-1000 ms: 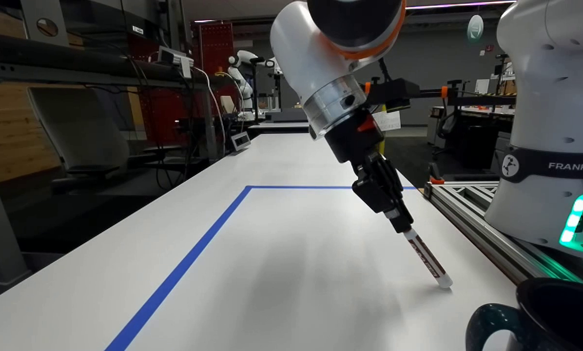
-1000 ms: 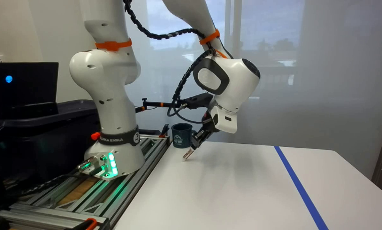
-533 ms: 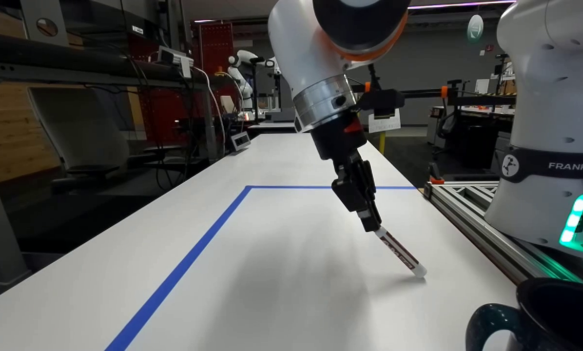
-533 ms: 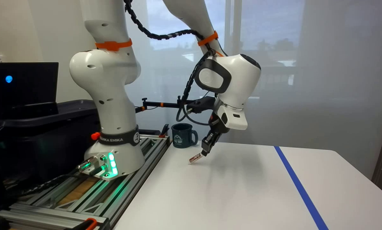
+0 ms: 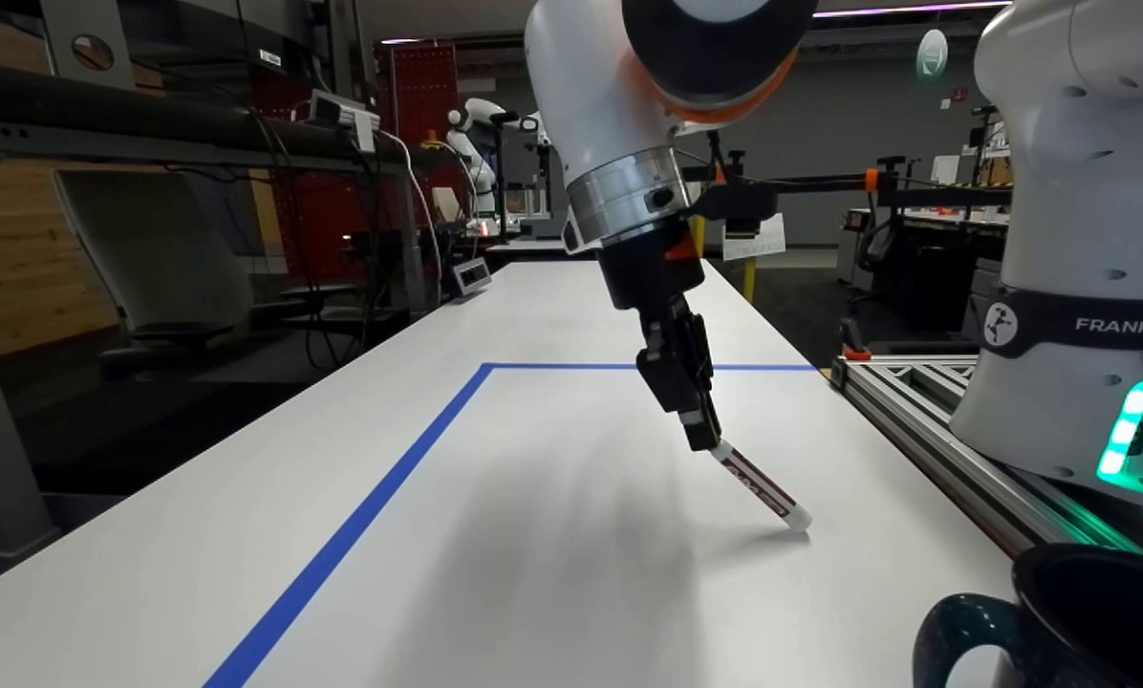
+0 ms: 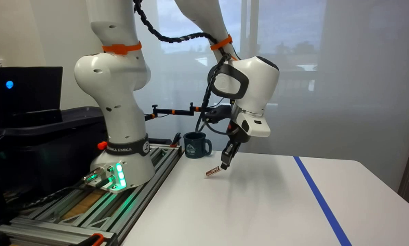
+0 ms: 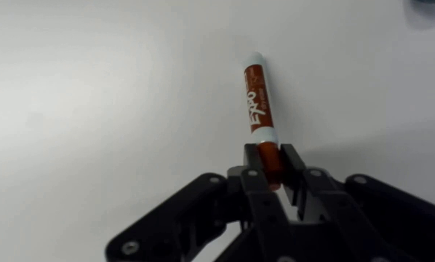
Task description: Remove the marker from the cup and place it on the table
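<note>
The marker, white with a brown-red label and cap, shows in both exterior views [image 5: 761, 485] [image 6: 213, 171] and in the wrist view [image 7: 258, 96]. My gripper [image 5: 707, 441] is shut on its cap end; the fingers show on either side of the cap in the wrist view [image 7: 269, 147]. The marker slants down from the fingertips [image 6: 224, 166], its white far end at or just above the table [image 5: 552, 535]; I cannot tell if it touches. The dark teal cup [image 6: 195, 145] stands upright, apart from the marker, and also shows in an exterior view [image 5: 1097, 640].
Blue tape [image 5: 371, 511] marks lines on the white table. The robot's base [image 6: 126, 167] stands on a metal frame [image 6: 149, 198] along one table edge. The cup's handle [image 6: 208, 147] points toward the gripper's side. A small grey device [image 5: 472, 277] stands at the far table edge.
My gripper has moved away from the cup with the marker and become more upright. The marker lies at a flatter slant, its far end staying close to the table. The cup has not moved.
</note>
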You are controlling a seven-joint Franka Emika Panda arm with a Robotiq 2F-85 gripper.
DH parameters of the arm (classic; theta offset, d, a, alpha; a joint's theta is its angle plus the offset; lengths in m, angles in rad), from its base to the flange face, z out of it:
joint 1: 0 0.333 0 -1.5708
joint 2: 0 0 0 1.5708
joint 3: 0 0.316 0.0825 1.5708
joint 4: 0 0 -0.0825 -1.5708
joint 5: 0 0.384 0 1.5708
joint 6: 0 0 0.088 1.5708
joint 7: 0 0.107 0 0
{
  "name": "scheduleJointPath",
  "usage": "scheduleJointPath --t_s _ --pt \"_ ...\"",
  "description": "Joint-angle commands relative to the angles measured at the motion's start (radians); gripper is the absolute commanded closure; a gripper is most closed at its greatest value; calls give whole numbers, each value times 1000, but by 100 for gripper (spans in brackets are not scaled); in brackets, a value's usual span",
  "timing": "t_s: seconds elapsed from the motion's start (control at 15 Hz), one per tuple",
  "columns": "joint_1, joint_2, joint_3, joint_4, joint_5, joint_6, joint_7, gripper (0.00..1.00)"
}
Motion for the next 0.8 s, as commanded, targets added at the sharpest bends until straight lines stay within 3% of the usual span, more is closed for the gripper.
scheduleJointPath --t_s 0.0,0.07,0.27,0.6,0.73 --pt "-8 3 -7 2 -73 39 -12 95" --pt "-10 2 -9 2 -89 43 -13 56" --pt "-15 1 -17 2 -136 64 -15 42" --pt "-10 -78 -11 -19 -216 36 -35 2" --pt "-6 -123 -3 -26 -244 -4 -46 0"
